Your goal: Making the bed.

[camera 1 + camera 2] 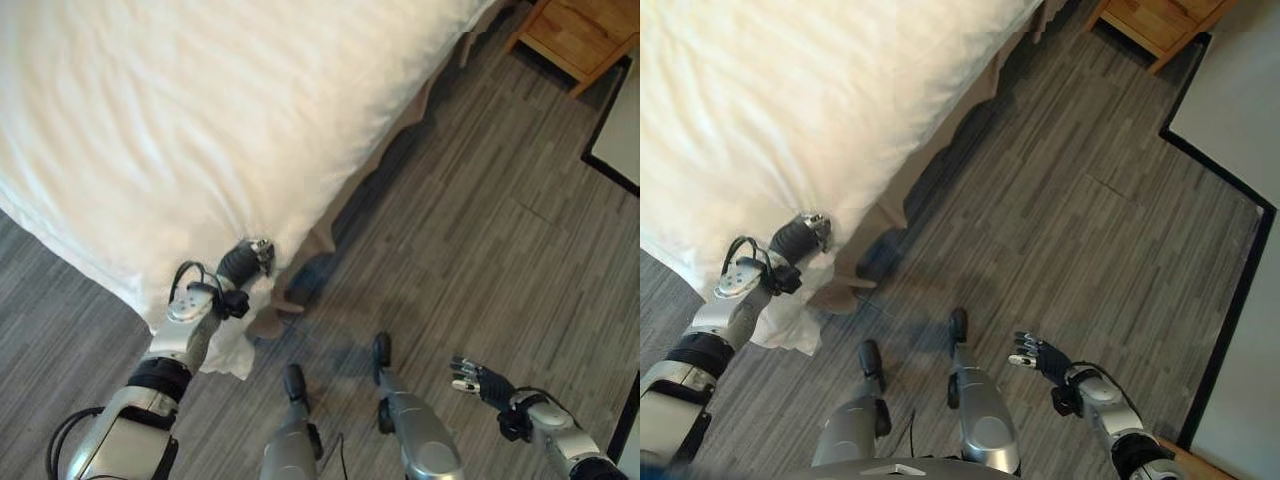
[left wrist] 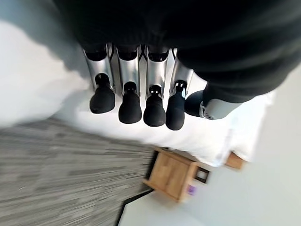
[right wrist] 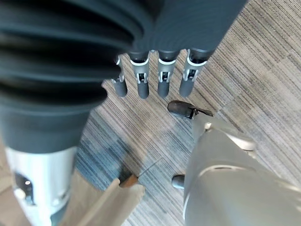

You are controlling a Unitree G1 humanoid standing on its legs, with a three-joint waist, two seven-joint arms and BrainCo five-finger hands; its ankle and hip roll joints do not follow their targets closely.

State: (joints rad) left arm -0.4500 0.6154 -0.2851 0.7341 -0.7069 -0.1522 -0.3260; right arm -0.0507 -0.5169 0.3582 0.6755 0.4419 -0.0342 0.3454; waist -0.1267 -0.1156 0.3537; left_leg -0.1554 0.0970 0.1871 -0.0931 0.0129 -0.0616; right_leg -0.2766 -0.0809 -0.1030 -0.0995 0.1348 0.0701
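Left eye view has the left hand (image 1: 250, 262) up against the corner of the white duvet (image 1: 180, 130), fingers closed, gripping it. Right hand (image 1: 478, 378) hangs loose and empty over the grey plank floor (image 1: 480, 230); wooden nightstand (image 1: 580, 30) beyond the bed

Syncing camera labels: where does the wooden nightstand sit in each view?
Left eye view: wooden nightstand in the top right corner, past the bed's far end.
Right eye view: top edge, right of centre.
Left wrist view: lower middle, beyond the left hand.
Right wrist view: not in it.
Shared landmark: the white duvet.
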